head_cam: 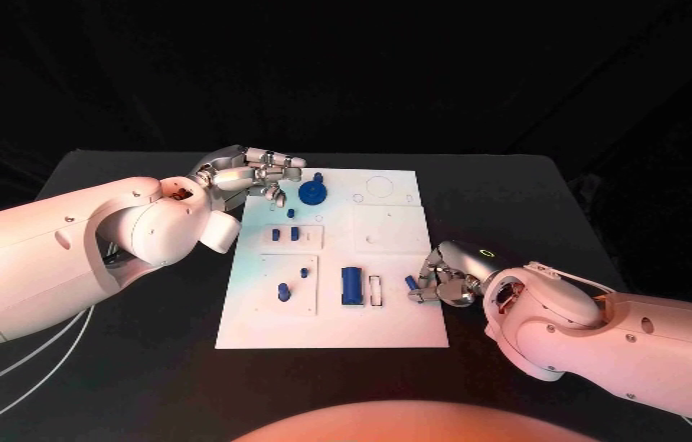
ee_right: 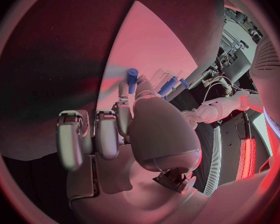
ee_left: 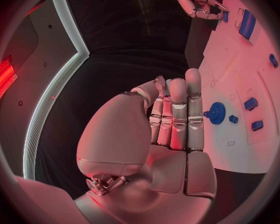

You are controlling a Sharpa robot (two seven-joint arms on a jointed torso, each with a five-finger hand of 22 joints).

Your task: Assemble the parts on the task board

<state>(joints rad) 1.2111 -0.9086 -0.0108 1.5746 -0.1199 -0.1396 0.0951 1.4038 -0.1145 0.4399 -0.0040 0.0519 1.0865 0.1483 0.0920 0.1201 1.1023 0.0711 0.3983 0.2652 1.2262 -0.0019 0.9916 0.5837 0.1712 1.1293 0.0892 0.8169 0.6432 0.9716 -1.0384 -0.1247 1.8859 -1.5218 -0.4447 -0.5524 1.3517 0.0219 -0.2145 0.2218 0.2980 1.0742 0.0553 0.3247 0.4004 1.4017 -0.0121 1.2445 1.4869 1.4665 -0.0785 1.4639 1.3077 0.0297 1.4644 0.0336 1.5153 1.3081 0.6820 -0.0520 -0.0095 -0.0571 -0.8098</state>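
Right hand point(head_cam: 441, 284) is pinching a small blue peg point(head_cam: 413, 287) at the task board point(head_cam: 397, 332) edge; left hand point(head_cam: 257, 174) is hovering empty, fingers straight, beside the blue gear point(head_cam: 312, 194).

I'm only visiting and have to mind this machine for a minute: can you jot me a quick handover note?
Left hand: holds nothing, fingers straight and together, beside the task board's far left corner, near the blue gear.
Right hand: pinches a small blue peg at the board's right edge.
Other blue parts, including a long block, lie on the board.
Done: cannot tell.
Left: place the peg, then the remaining parts.
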